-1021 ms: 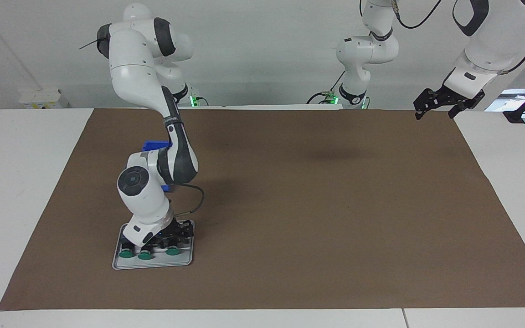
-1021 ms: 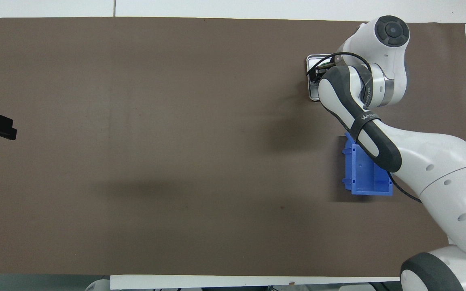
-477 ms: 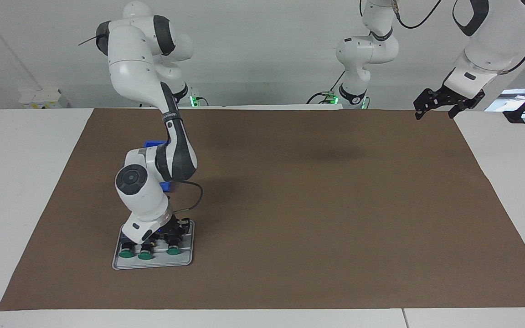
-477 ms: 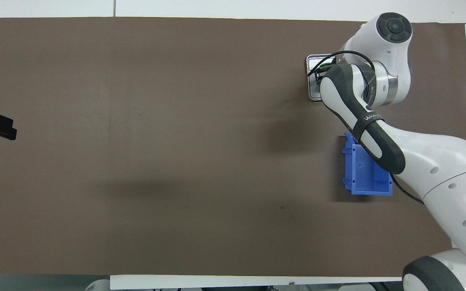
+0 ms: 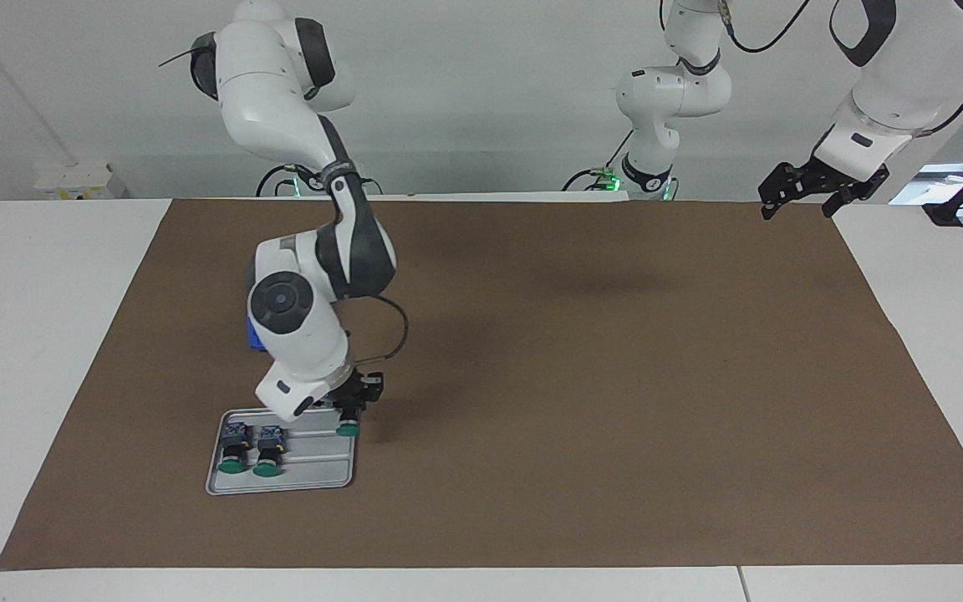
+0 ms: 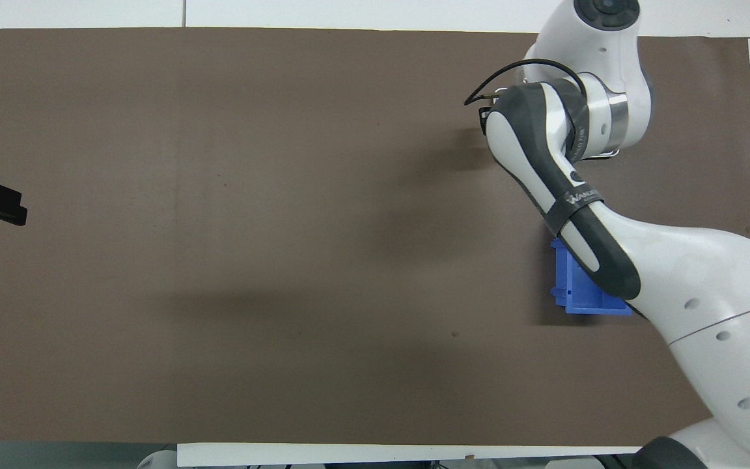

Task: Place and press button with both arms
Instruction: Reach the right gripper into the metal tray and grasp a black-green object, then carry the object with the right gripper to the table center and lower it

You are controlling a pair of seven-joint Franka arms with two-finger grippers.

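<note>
The facing view showed the button [image 5: 349, 425] hanging cap-down from the right gripper [image 5: 351, 407], whose fingers were closed on its block, with the green cap clear of the surface and held in the air over the corner of the grey tray [image 5: 327, 475] that lay nearest the robots and toward the left arm's end. Two twin buttons lay side by side on the tray, one [image 5: 233, 451] at its edge toward the right arm's end and the other [image 5: 267, 455] just beside it, both with their green caps pointing away from the robots. The tray sat on the brown mat [image 5: 582, 401], toward the right arm's end of the table and close to the mat's edge farthest from the robots. A blue bin [image 6: 577, 296] stood on the mat nearer to the robots than the tray, largely covered by the right arm [image 5: 314, 276], which bent down from its base over that end of the mat. The left gripper [image 5: 803, 194] hung with its fingers spread wide and holding nothing above the mat at the left arm's end, about midway between the mat's near and far edges, where the left arm [image 5: 891, 92] waited. In the overhead view the held button was hidden beneath the right arm's wrist.
</note>
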